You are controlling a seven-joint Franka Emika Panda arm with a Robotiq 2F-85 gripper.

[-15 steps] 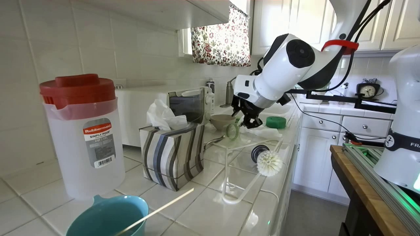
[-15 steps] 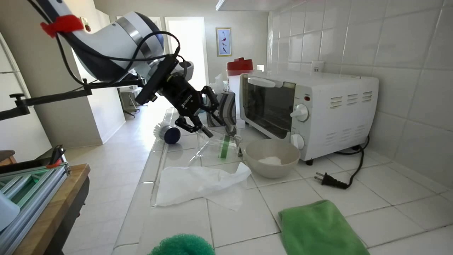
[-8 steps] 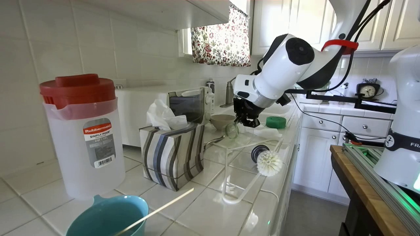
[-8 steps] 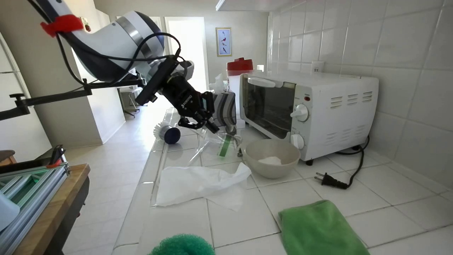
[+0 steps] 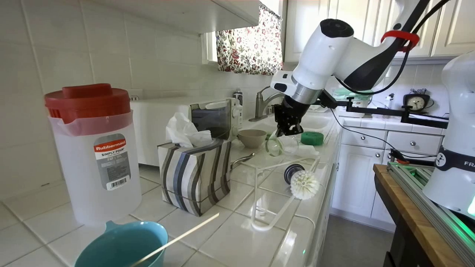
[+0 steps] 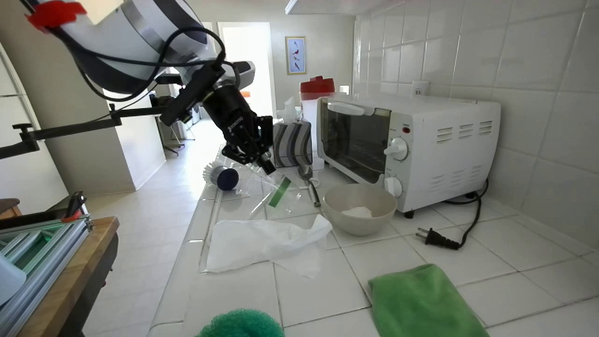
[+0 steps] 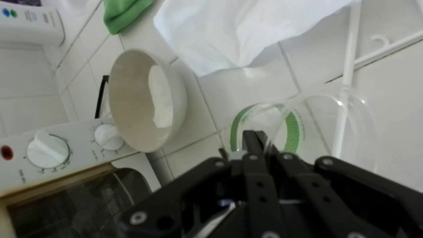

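Wrist view: gripper [image 7: 258,138] is clenched on a transparent green-banded container [image 7: 292,130], whose body runs toward two o'clock from the grip. Beige bowl [image 7: 129,99] sits at ten o'clock, white sheet [image 7: 244,29] at twelve, both apart.

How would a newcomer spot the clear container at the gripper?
In an exterior view, start at the white toaster oven, then the beige bowl near it. Left of the bowl in that picture, the shut black gripper holds a clear container. Unlike the opaque bowl and the white sheet nearby, it is see-through, with a green band.
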